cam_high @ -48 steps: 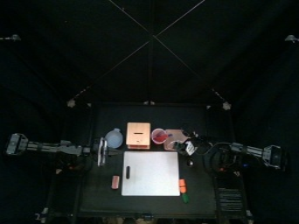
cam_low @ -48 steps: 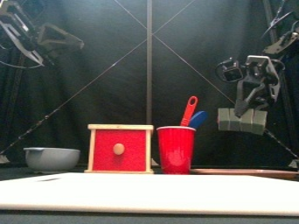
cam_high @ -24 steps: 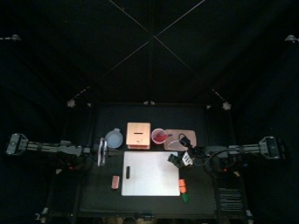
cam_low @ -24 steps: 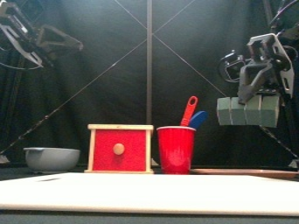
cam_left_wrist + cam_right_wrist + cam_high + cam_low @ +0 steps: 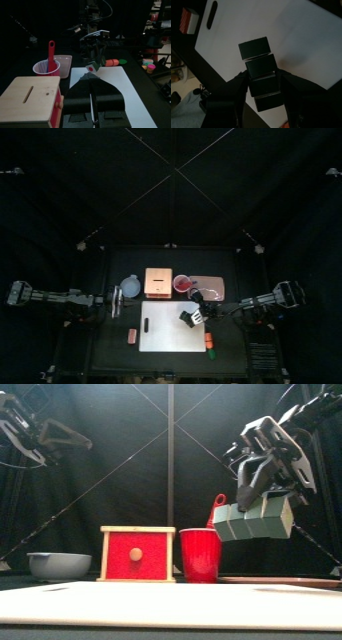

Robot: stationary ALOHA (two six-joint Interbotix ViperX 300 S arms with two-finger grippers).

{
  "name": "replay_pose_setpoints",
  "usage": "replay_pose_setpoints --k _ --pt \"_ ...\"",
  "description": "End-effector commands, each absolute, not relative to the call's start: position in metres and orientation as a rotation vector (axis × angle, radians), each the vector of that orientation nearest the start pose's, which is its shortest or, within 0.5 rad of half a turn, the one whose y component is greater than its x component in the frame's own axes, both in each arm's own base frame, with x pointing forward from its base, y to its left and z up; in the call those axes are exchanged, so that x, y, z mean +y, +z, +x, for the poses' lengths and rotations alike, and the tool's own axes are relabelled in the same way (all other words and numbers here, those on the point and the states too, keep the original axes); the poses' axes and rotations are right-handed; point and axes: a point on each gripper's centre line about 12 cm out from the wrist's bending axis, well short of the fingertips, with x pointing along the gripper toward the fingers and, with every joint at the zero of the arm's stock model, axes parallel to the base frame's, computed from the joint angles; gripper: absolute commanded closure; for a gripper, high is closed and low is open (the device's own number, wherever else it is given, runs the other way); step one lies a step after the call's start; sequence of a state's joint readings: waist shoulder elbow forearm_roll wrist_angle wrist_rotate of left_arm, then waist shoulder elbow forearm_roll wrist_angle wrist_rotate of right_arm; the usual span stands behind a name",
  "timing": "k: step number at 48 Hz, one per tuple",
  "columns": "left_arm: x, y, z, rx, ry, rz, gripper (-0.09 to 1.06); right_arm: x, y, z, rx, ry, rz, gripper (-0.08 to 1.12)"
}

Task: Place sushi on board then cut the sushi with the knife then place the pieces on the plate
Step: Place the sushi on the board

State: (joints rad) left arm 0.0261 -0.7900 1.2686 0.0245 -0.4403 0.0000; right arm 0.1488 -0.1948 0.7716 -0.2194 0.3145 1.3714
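While my right claw (image 5: 258,506) pinches the sushi roll (image 5: 254,522), it hangs in open air above the white board (image 5: 160,604).
Front view shows a clear gap beneath; my wrist view shows bare board under the blocks, its edge close. Red cup (image 5: 201,555) stands behind. Left claw (image 5: 90,81), pressed together, rests far left.

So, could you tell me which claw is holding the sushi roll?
The right claw, gripping the green sushi roll above the white board; the left claw rests aside, empty.
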Motion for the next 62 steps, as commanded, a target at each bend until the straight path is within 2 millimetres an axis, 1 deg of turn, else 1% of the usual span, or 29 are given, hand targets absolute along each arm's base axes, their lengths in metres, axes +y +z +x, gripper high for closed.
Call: replay_pose_setpoints --k 1,11,19,31,36,41,44,51,62 --pt "0.006 0.240 0.214 0.034 0.021 0.023 1.00 0.050 0.187 0.348 0.801 -0.474 1.005 0.45" --pt "0.006 0.239 0.214 0.037 0.024 0.023 1.00 0.062 0.184 0.373 0.794 -0.636 1.050 0.41" --pt "0.007 0.240 0.214 0.034 0.026 0.023 1.00 0.079 0.179 0.391 0.752 -0.788 1.099 0.39" --pt "0.007 0.240 0.214 0.036 0.026 0.024 1.00 0.096 0.166 0.405 0.715 -0.966 1.146 0.39" --pt "0.007 0.240 0.214 0.036 0.026 0.023 1.00 0.096 0.169 0.408 0.692 -1.034 1.150 0.39" --pt "0.007 0.239 0.214 0.037 0.025 0.026 1.00 0.094 0.171 0.415 0.672 -1.086 1.132 0.38" --pt "0.007 0.239 0.214 0.037 0.025 0.026 1.00 0.092 0.170 0.418 0.666 -1.108 1.118 0.38" --pt "0.006 0.237 0.213 0.043 0.025 0.027 1.00 0.095 0.167 0.426 0.667 -1.130 1.119 0.38" --pt "0.007 0.236 0.213 0.048 0.027 0.030 1.00 0.091 0.162 0.431 0.659 -1.193 1.086 0.38"
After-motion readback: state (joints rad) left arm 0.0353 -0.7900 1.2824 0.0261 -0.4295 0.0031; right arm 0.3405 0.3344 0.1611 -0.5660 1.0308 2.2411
